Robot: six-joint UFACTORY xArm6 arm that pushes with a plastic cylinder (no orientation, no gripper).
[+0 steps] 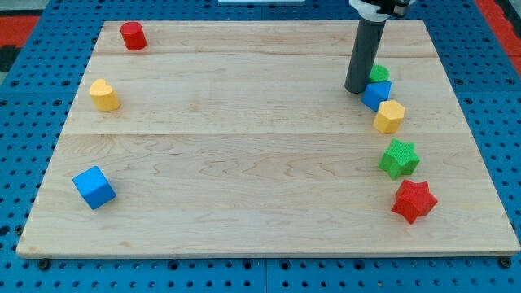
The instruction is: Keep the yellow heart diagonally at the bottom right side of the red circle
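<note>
Standing at the view's upper right, my tip (356,89) rests on the wooden board (244,163), touching or just beside a blue block (376,94) with a green block (379,73) partly hidden behind it; from this angle I cannot tell whether I actually touch either. I am a bare rod: nothing opens or closes, and I have hold of nothing.

Task items, both well apart from me, across the board:
- red circle (133,36), near the top-left corner.
- yellow heart (104,95), below it and slightly toward the view's left.

So the heart sits at the circle's bottom left, not bottom right. Judgement: the task's push has not begun; the step in hand is the approach.

Other blocks, down the right side: yellow hexagon (390,116), green star (399,158), red star (413,201). A blue cube (94,187) lies at lower left.

Next move, as I judge it: cross the open middle of the board, come round to the heart's left side, and push it toward the view's right until it lies past the circle, still below it. The approach must pass under the heart without nudging it, and the push must stay clear of the circle.
</note>
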